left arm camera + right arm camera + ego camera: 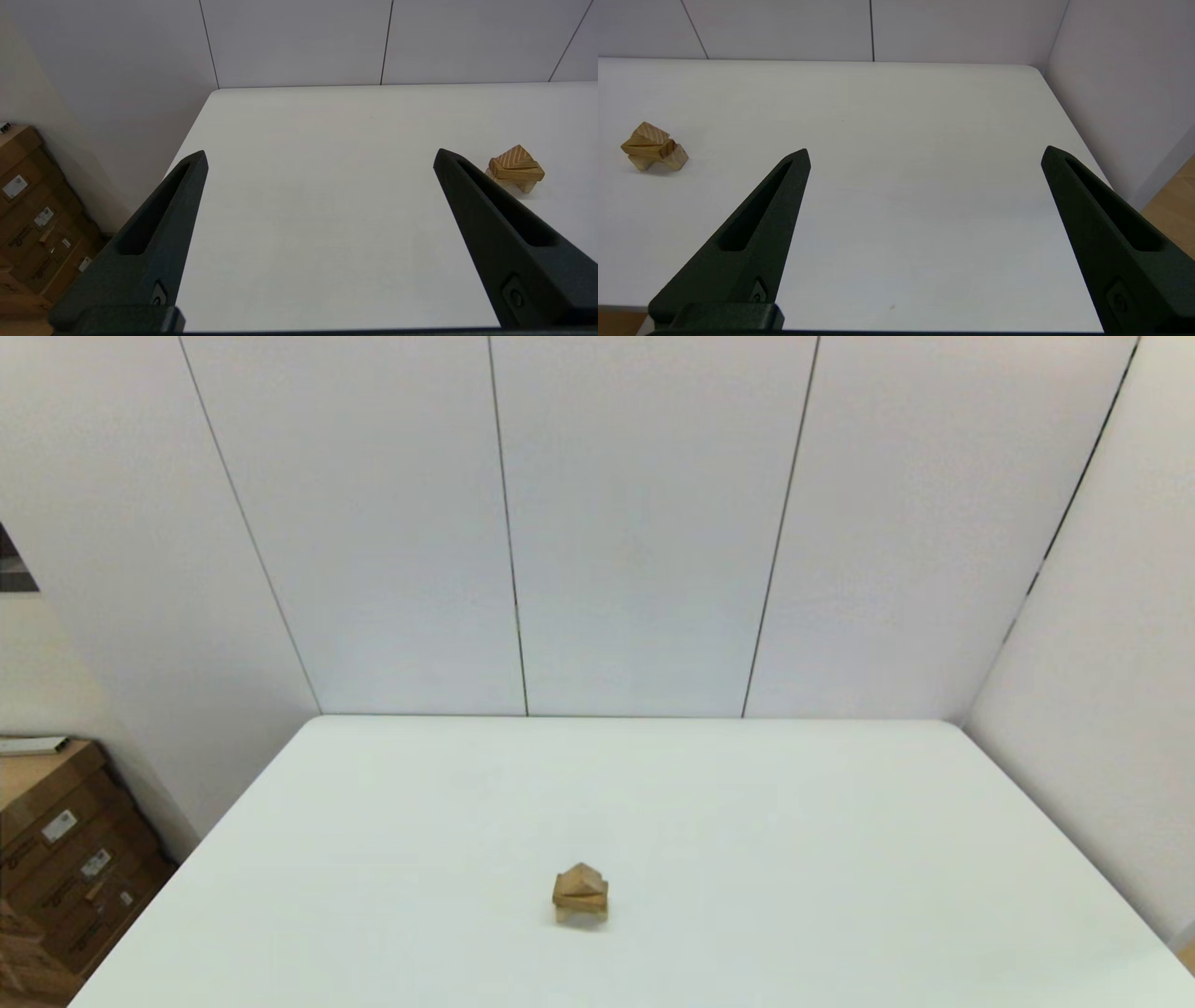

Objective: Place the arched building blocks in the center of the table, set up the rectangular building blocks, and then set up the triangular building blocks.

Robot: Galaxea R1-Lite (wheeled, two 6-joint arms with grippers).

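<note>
Three wooden blocks stand stacked near the middle of the white table (794, 821). The arched block (581, 916) rests on its two short legs at the bottom. The rectangular block (580, 897) lies flat across it, and the triangular block (581, 877) sits on top with its peak up. Neither arm shows in the head view. My left gripper (321, 153) is open and empty, hovering over the table's left part, with the stack (516, 170) off beside one finger. My right gripper (925, 150) is open and empty over the table's right part, far from the stack (651, 149).
Cardboard boxes (56, 859) are piled on the floor beyond the table's left edge. White wall panels close off the back and the right side. The table's right edge (1083, 140) runs close to the right wall.
</note>
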